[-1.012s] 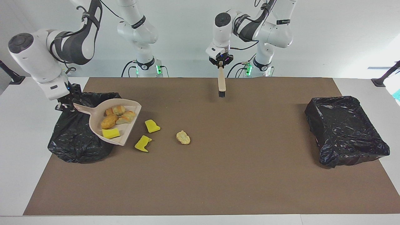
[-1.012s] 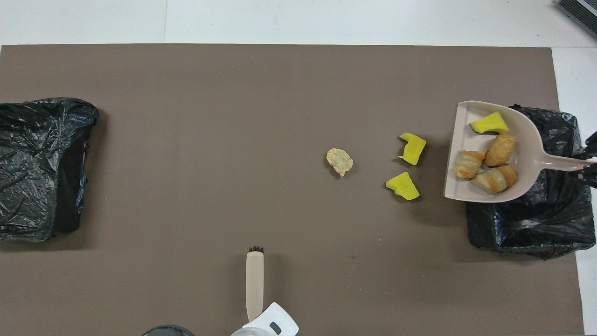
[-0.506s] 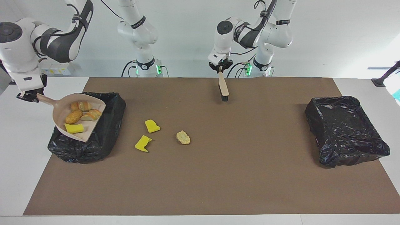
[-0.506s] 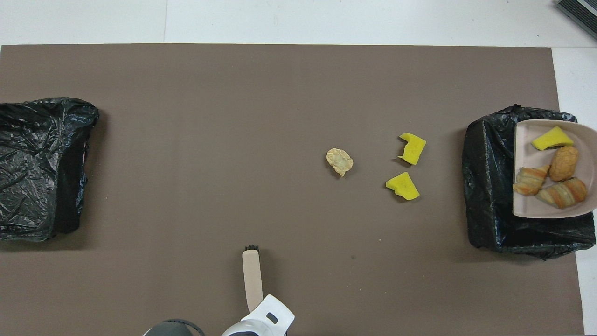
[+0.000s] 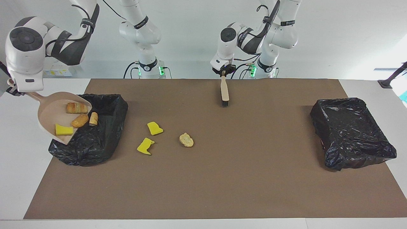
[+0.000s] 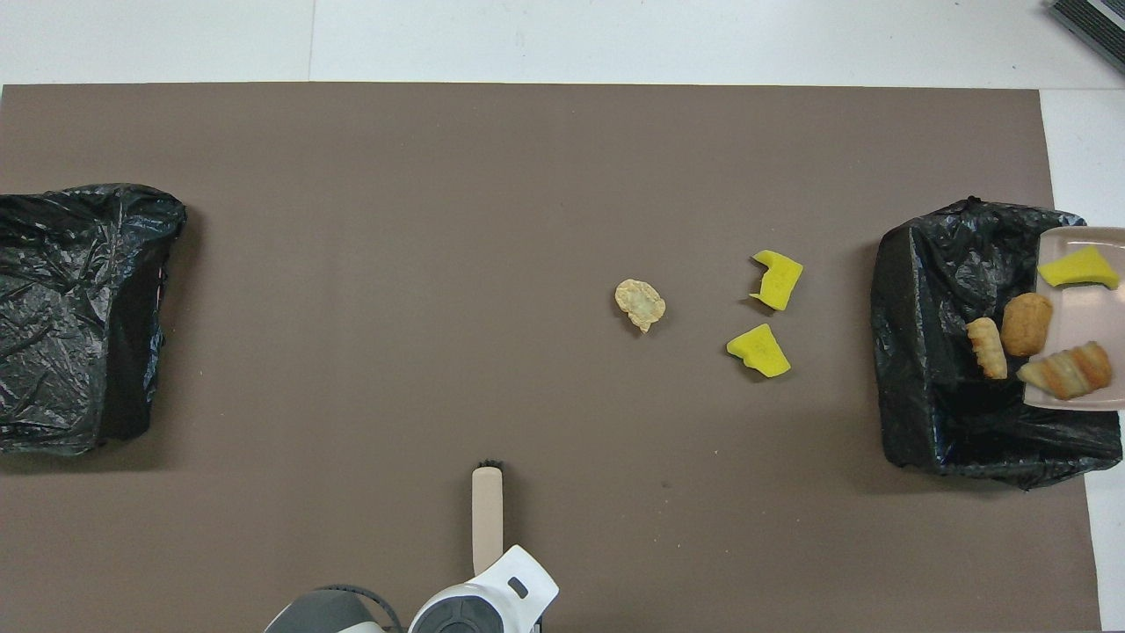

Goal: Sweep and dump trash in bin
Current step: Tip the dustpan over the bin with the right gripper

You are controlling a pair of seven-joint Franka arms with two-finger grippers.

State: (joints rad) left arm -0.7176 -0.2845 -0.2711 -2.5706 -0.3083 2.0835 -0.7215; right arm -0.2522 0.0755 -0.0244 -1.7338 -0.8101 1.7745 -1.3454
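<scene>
While the right pincer point(image 5: 15, 92) stays pressed tight on the handle of the dustpan point(image 5: 51, 114), the pan itself has changed most. A second ago it was already over the black-lined bin; now it has been raised and tipped steeply. Just below the pincer, the scraps in the pan are sliding. The yellow sponge point(image 5: 63, 129) and two bread lumps point(image 5: 77, 108) are still on the pan, and the bread roll point(image 5: 93, 118) is past the lip, dropping into the bin, I'd say. So the first load is nearly dumped.

Further out from that pincer, three scraps lie unmoved on the mat: two yellow chunks point(image 5: 155, 128) and a pale lump point(image 5: 186, 140). They will need another sweep.

Well apart, the left pincer point(image 5: 223, 71) is clamped on the brush point(image 5: 224, 90), which hangs bristles-down straight below it, waiting. The second bin point(image 5: 353, 132) sits untouched at the left arm's end.
</scene>
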